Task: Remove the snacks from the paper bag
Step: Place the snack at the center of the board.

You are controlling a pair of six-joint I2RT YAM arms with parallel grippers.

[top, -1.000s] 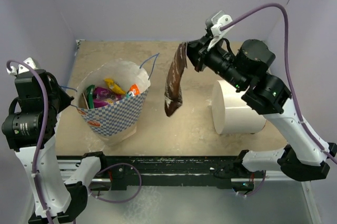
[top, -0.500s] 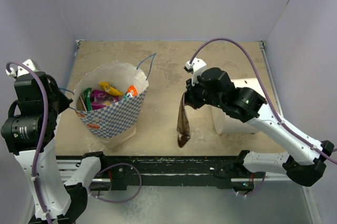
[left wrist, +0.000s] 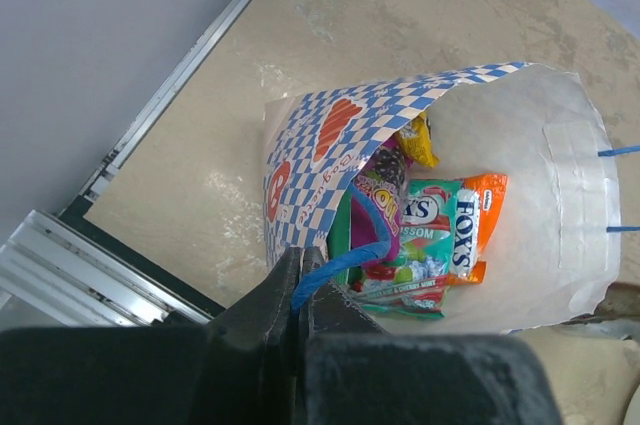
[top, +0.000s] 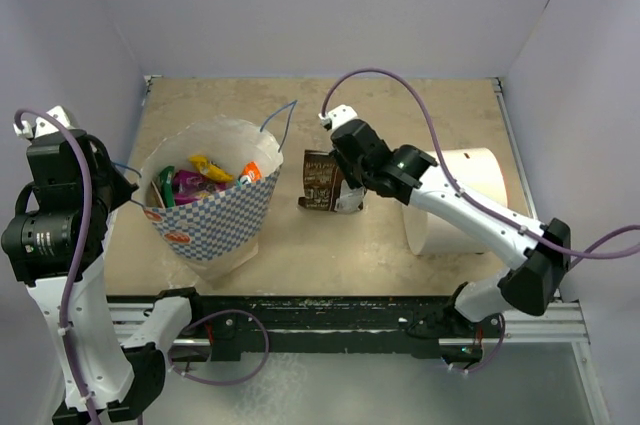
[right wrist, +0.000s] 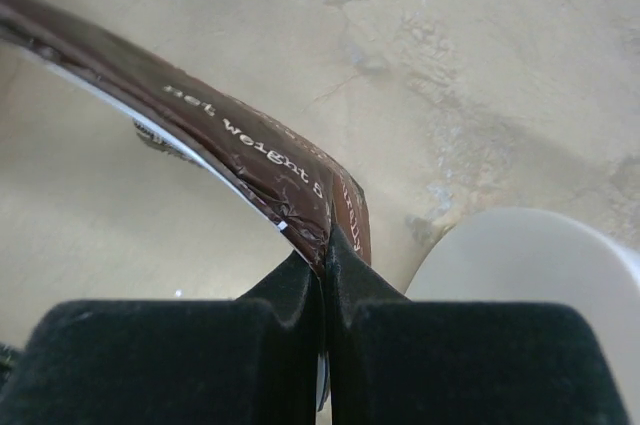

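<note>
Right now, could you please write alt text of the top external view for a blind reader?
The right gripper pinches a brown snack packet low over the table, between the open checked paper bag and a white cylinder on its side. The left gripper holds the bag's blue handle; colourful snacks sit inside.

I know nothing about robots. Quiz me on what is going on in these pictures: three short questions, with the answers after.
1. True or false: the right gripper is empty.
2. What does the left gripper pinch? A: the bag's blue string handle. B: a yellow packet. C: nothing.
3. Fill the gap: the brown packet is between the paper bag and the white ____.

Key: 1 false, it is shut on the brown packet. 2 A. 3 cylinder.
</note>
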